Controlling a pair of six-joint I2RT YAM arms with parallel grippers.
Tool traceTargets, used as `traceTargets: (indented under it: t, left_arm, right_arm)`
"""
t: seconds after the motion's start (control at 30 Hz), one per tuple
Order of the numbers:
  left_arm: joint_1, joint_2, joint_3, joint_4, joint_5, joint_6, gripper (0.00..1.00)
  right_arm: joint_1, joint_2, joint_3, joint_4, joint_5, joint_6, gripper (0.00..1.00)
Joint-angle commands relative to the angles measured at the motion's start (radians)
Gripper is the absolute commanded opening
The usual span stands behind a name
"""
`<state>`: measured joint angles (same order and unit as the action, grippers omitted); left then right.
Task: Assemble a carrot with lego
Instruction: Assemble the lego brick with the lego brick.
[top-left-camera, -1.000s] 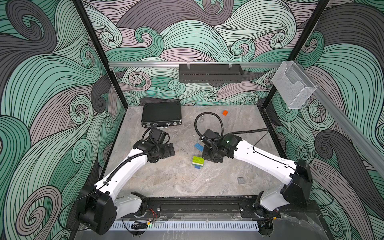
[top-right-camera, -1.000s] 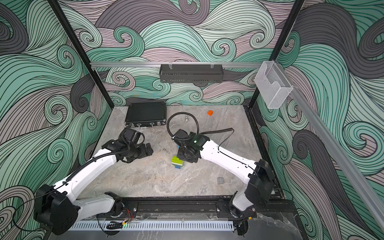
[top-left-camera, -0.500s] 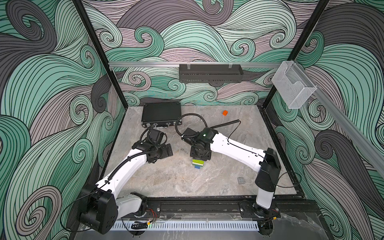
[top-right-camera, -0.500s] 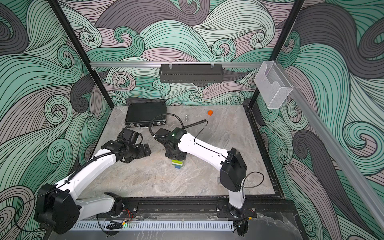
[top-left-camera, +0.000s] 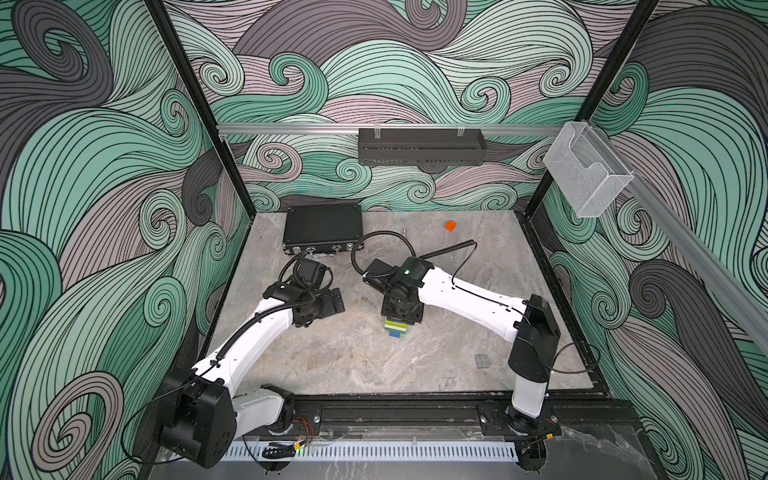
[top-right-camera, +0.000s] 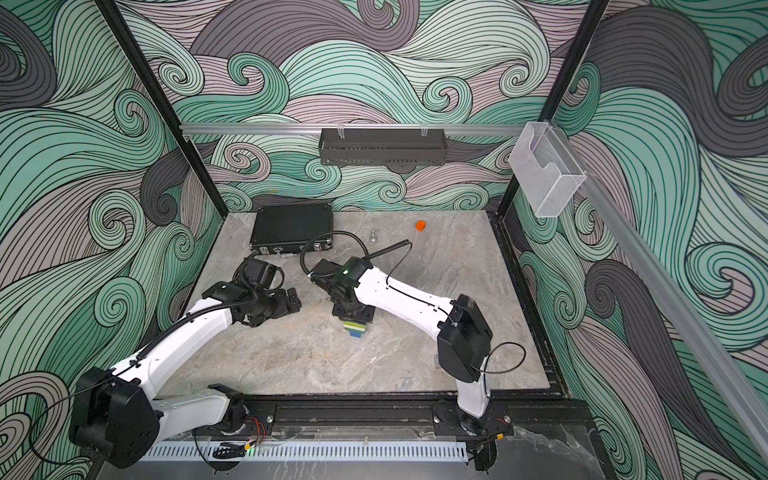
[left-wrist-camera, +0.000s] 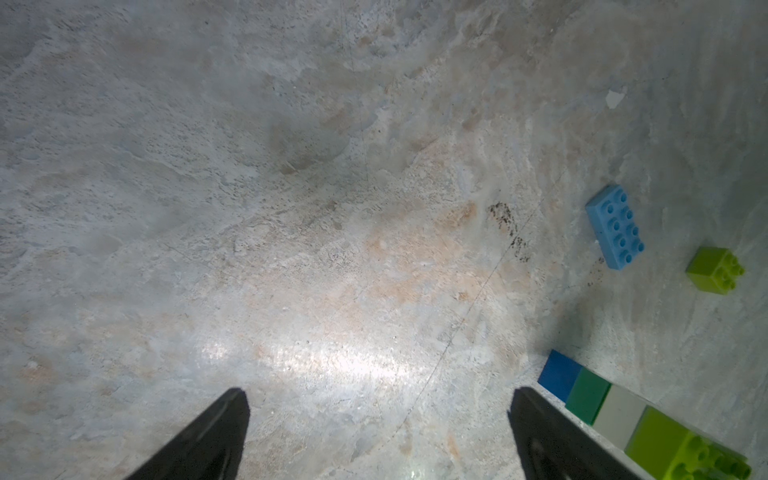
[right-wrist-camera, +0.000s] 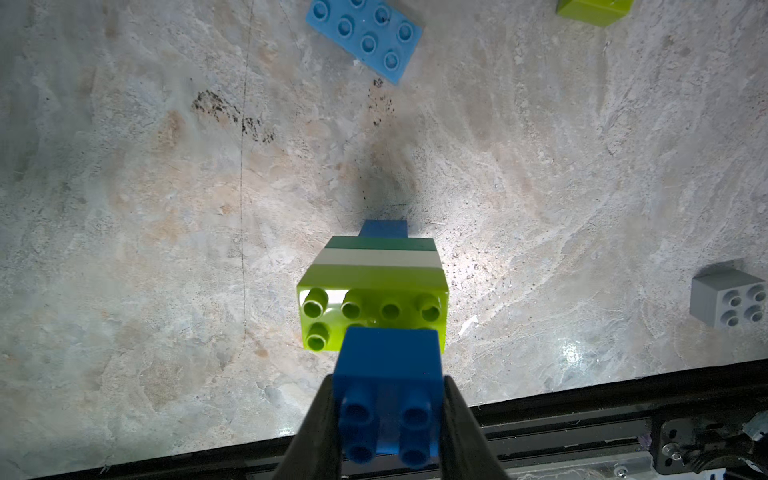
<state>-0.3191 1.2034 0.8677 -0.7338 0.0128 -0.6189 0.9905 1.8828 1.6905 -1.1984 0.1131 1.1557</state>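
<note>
Carrot (top-left-camera: 395, 328) stands mid-frame in both top views on the worktop (top-left-camera: 353, 365); right end effector (right-wrist-camera: 388, 388) is clamped on a dark blue brick (right-wrist-camera: 388, 357) above its lime studs, left end effector (left-wrist-camera: 378, 395) gapes empty, so stacking step I'd say, next needs stud alignment then a straight press.

**Left arm** (top-left-camera: 257, 336): reaches from the front base diagonally inward, wrist low. The left tool (left-wrist-camera: 374, 399) is aimed toward the other arm, jaws spread wide with nothing between them.

**Right arm** (top-left-camera: 465, 299): elbow raised near its base, forearm reaching toward the centre, wrist bent steeply down. The right tool (right-wrist-camera: 388, 399) points downward, its fingers (right-wrist-camera: 320, 419) pressed on both sides of a blue brick (right-wrist-camera: 388, 361).

The two tools stand apart.
</note>
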Motion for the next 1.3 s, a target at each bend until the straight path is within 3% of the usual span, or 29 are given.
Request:
traceTargets:
  t: [0.0, 0.93, 1.27]
  left_arm:
    - [0.008, 0.009, -0.003, 0.006, 0.009, 0.006, 0.99]
    - [0.022, 0.010, -0.004, 0.002, 0.018, 0.005, 0.99]
    - [0.028, 0.008, -0.001, 0.002, 0.023, 0.010, 0.99]
  right_arm:
    - [-0.008, 0.002, -0.020, 0.016, -0.003, 0.037, 0.00]
    - [-0.025, 0.029, -0.097, 0.051, -0.035, 0.070, 0.00]
    - [-0.045, 0.073, -0.174, 0.091, -0.167, 0.017, 0.00]
